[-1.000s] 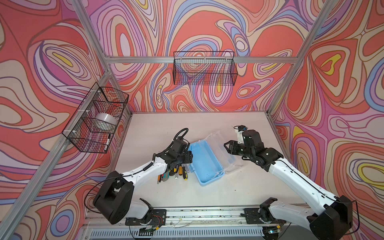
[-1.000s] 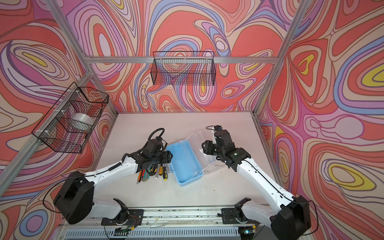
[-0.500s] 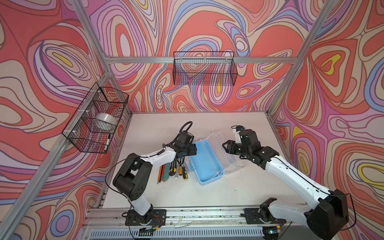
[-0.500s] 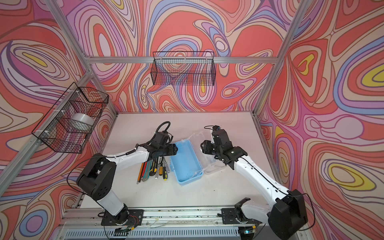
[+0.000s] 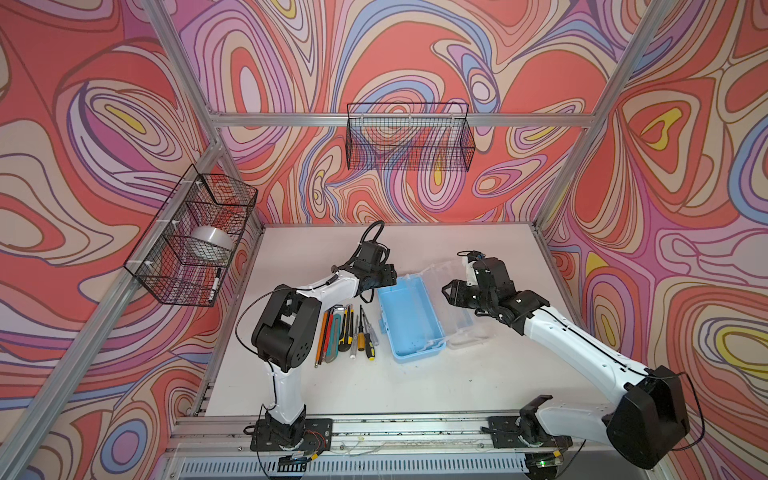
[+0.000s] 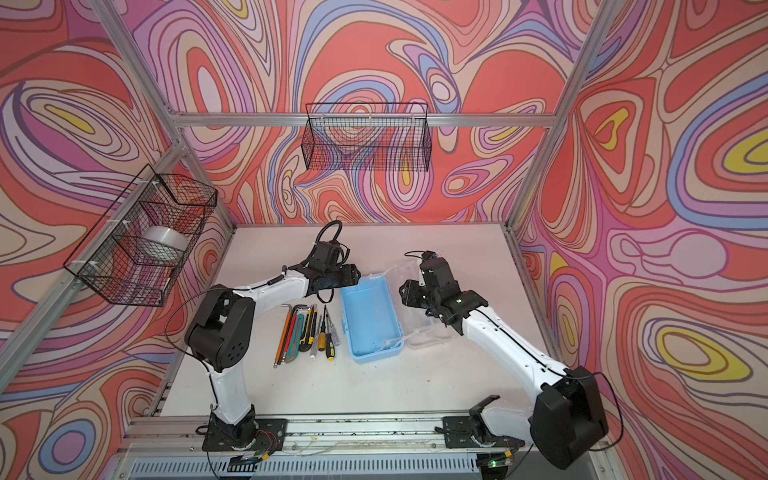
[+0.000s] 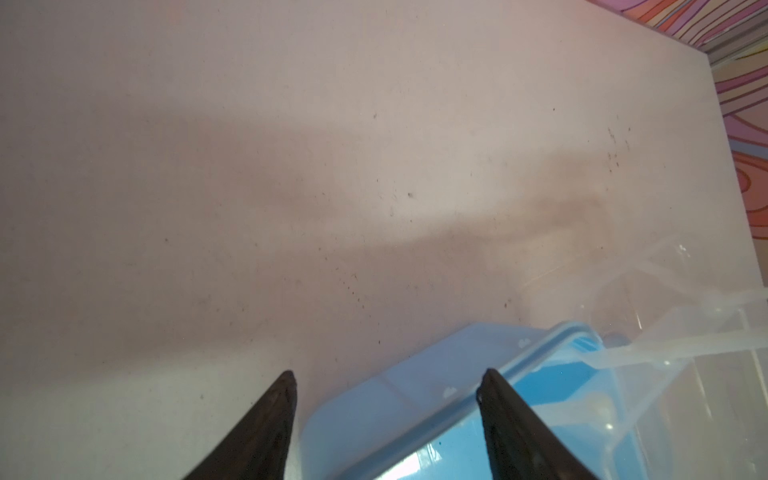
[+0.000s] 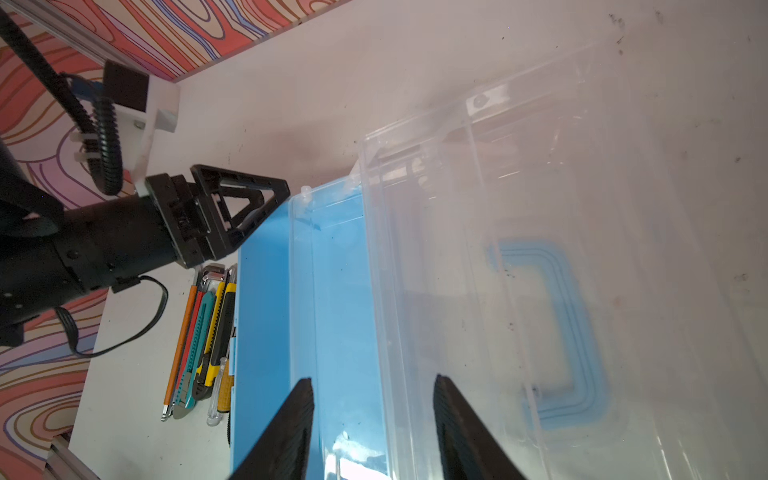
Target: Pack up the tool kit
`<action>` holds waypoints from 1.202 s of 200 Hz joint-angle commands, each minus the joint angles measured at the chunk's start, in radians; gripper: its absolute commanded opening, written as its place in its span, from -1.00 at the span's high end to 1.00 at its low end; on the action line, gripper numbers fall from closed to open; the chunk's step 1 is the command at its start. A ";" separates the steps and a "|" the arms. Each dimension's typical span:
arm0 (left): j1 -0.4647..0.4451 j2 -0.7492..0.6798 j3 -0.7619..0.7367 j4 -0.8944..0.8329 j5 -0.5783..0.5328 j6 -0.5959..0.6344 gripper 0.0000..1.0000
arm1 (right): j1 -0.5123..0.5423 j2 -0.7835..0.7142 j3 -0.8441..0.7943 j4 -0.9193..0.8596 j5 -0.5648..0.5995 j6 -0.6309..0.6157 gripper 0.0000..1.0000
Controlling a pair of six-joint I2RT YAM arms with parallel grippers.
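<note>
Left pincer (image 7: pixel 388 374), jaws spread and empty, hovers at the far corner of the open, empty light-blue case (image 5: pixel 409 320), while the right pincer (image 8: pixel 372 378), also apart and empty, hangs over the clear lid (image 8: pixel 582 208) folded back on the worktop (image 5: pixel 374 395). Packing looks barely begun: the tools (image 5: pixel 345 332), screwdrivers, knives and pencils, lie in a tight row just beside the case, so the next move likely calls for a narrow pick of one.
</note>
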 commanded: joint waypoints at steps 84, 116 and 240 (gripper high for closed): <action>0.024 -0.431 -0.250 -0.231 -0.245 0.082 -0.61 | 0.009 0.020 0.051 0.050 -0.052 -0.023 0.14; 0.029 -0.592 -0.377 -0.344 -0.352 0.088 -0.56 | 0.032 0.050 0.046 0.070 -0.067 -0.014 0.15; 0.259 -0.644 -0.653 -0.205 -0.265 0.040 -0.12 | 0.060 0.095 0.024 0.109 -0.075 0.025 0.16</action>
